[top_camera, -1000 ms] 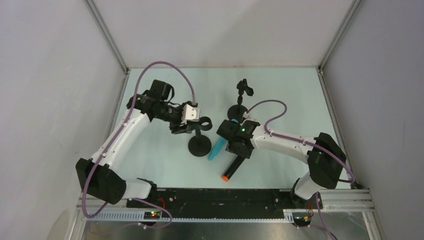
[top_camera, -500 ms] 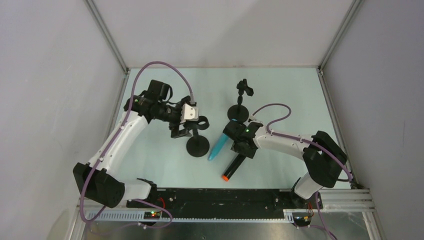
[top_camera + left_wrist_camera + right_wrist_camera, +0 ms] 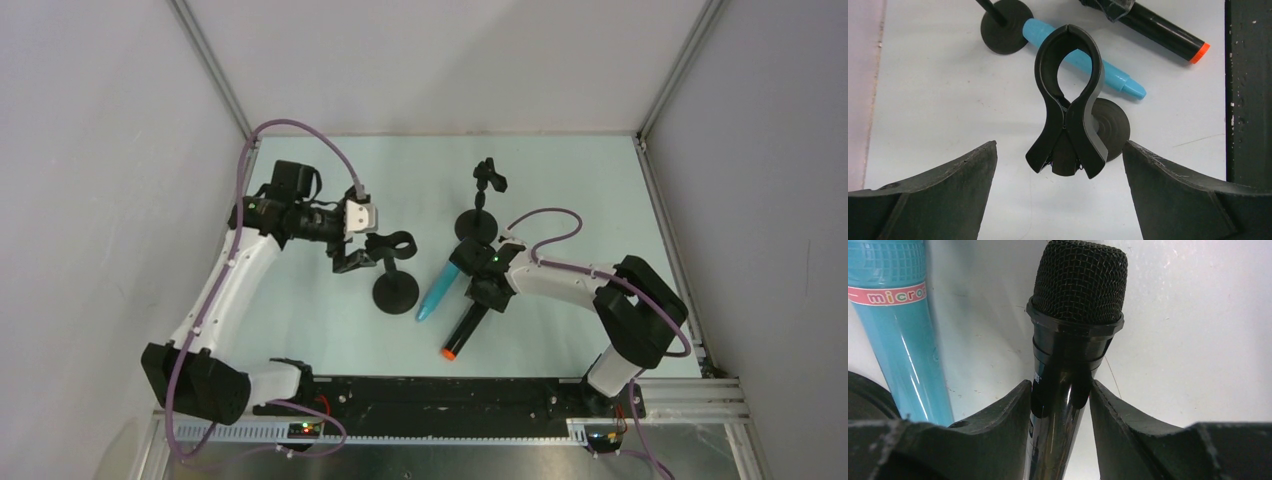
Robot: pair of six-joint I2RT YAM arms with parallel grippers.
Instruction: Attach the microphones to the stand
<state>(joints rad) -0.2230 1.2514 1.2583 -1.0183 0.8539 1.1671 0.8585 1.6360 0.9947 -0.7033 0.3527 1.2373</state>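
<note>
The black microphone (image 3: 1075, 285) is clamped just below its mesh head by the right end effector (image 3: 1060, 387); it lies on the desk (image 3: 560, 180) with its orange cap (image 3: 451, 353) toward the near edge. The turquoise microphone (image 3: 436, 292) is laid just beside it, between it and the nearer stand's round base (image 3: 396, 294). The left end effector (image 3: 1059, 150) is held wide open, with that stand's black clip (image 3: 1068, 100) seen ahead between its fingers, untouched. A second stand (image 3: 478, 222) is set farther back.

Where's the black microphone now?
The black microphone lies right of centre in the top view, beside the blue microphone, head end in the right gripper.
</note>
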